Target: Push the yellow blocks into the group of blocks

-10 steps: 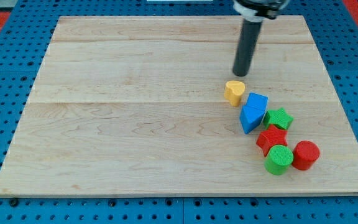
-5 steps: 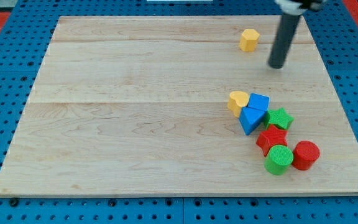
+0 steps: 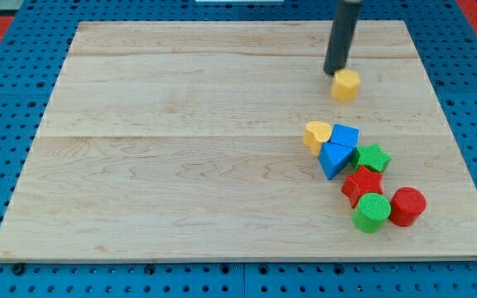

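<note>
Touching the upper-left edge of a small yellow block (image 3: 346,84), my tip (image 3: 334,71) sits toward the board's (image 3: 180,165) top; it is a bare rod, no claw. Below, bare wood separates that block from the group: yellow heart (image 3: 316,133), two blue blocks (image 3: 339,149), green star (image 3: 372,156), red star (image 3: 361,183), green cylinder (image 3: 372,212), red cylinder (image 3: 407,206).

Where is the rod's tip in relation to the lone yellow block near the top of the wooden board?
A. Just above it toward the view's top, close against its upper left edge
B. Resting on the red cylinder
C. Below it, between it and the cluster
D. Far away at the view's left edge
A: my tip sits just above the small yellow block, close against its upper left edge, while the yellow heart-shaped block already lies against the cluster's blue blocks.
</note>
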